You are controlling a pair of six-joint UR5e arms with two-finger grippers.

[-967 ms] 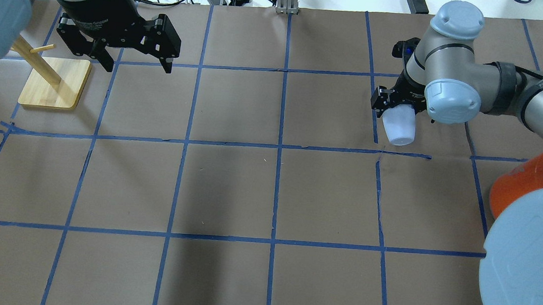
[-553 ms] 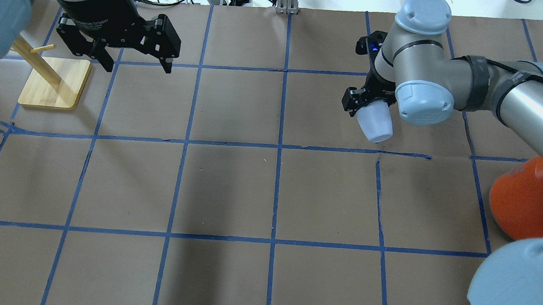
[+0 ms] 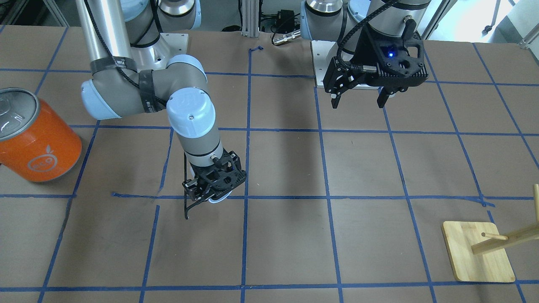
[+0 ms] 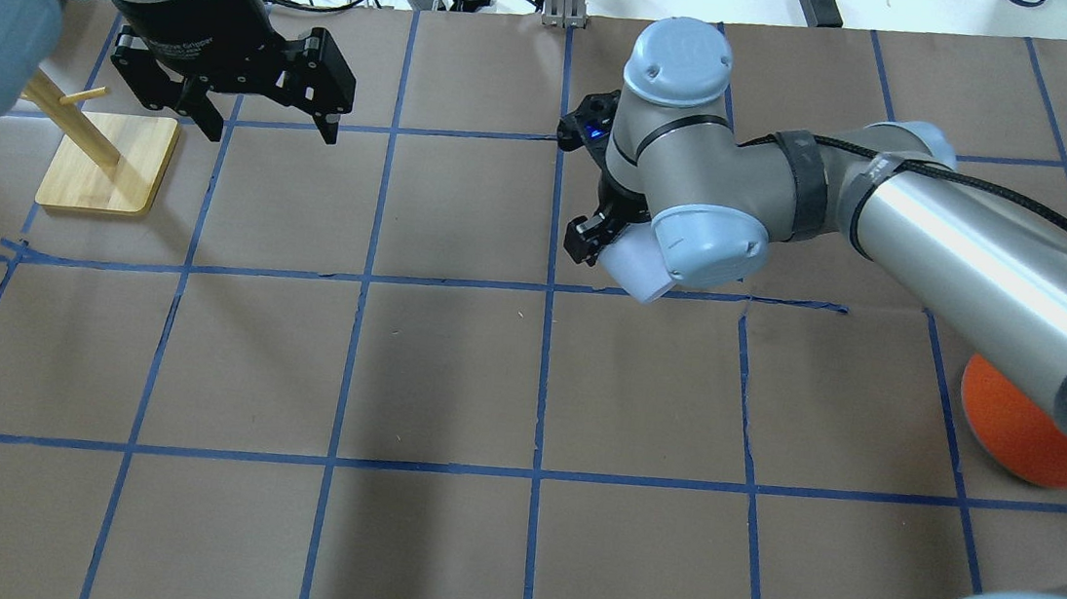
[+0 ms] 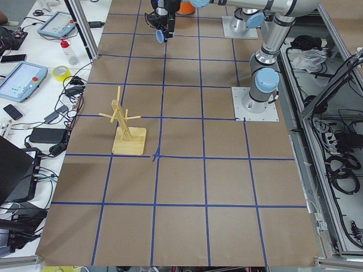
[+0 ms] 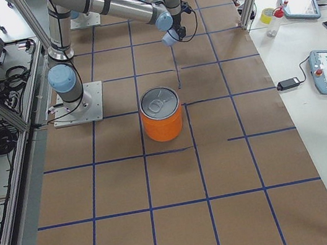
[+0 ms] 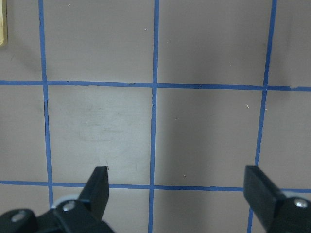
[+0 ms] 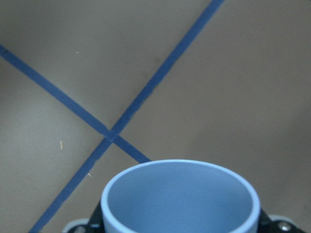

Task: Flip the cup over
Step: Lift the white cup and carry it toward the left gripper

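From across the worktop, my right gripper points down beside a crossing of blue tape lines, closed around the cup. Only a pale sliver of the cup shows under the black fingers. My left gripper hangs near my base with its fingers spread wide and nothing between them. An orange can stands well off to one side and a wooden stand sits at the near corner on the other.

From overhead, the cup sits tilted in my right gripper, its narrow closed end angled out from under the wrist, close to a tape line. My left gripper is wide apart next to the wooden stand.

From the end of the worktop on my left, the cup is a small pale spot under the far arm; too small to add more.

From the end on my right, the cup hangs below the wrist, beyond the orange can.

My left wrist camera shows two fingertips far apart over bare, taped worktop.

My right wrist camera shows the cup's round rim and darker blue inside close up, gripped at both sides, with a tape crossing beyond it.
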